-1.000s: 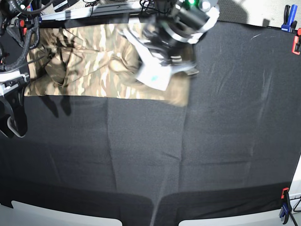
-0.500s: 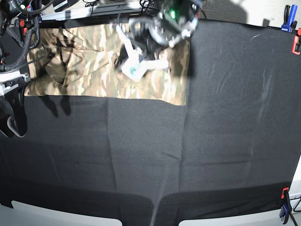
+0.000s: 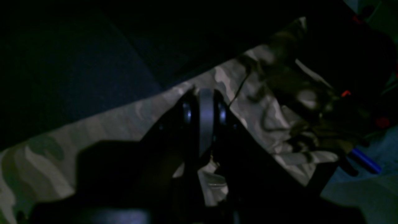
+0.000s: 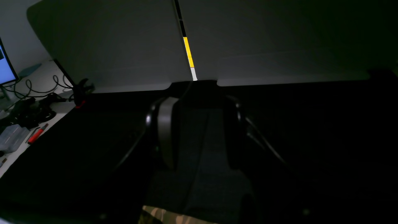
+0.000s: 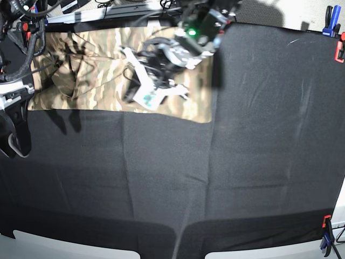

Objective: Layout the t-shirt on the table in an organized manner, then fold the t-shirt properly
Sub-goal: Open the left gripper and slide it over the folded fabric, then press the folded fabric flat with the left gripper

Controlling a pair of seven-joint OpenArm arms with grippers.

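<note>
The camouflage t-shirt (image 5: 91,75) lies spread along the table's (image 5: 242,151) far left edge, flat on its right half and wrinkled toward the left. My left gripper (image 5: 141,89) hovers over the shirt's middle, blurred by motion. In the left wrist view its fingertips (image 3: 205,118) are pressed together, shut, with the t-shirt (image 3: 124,121) below them and nothing visibly pinched between them. My right gripper (image 4: 200,133) is open above bare black table (image 4: 311,140), and a corner of the t-shirt (image 4: 164,216) shows at the bottom. That arm (image 5: 13,129) sits at the base view's left edge.
Cables and arm mounts (image 5: 21,38) crowd the far left corner. Blue (image 5: 329,21) and red (image 5: 339,51) clamps hold the cloth at the far right, and another clamp (image 5: 326,232) sits at the near right. A monitor (image 4: 4,65) and tools (image 4: 37,133) lie beside the table.
My left arm has swung leftward and a little nearer across the shirt, from right of its middle to the middle, gripper staying shut. The right arm has not moved.
</note>
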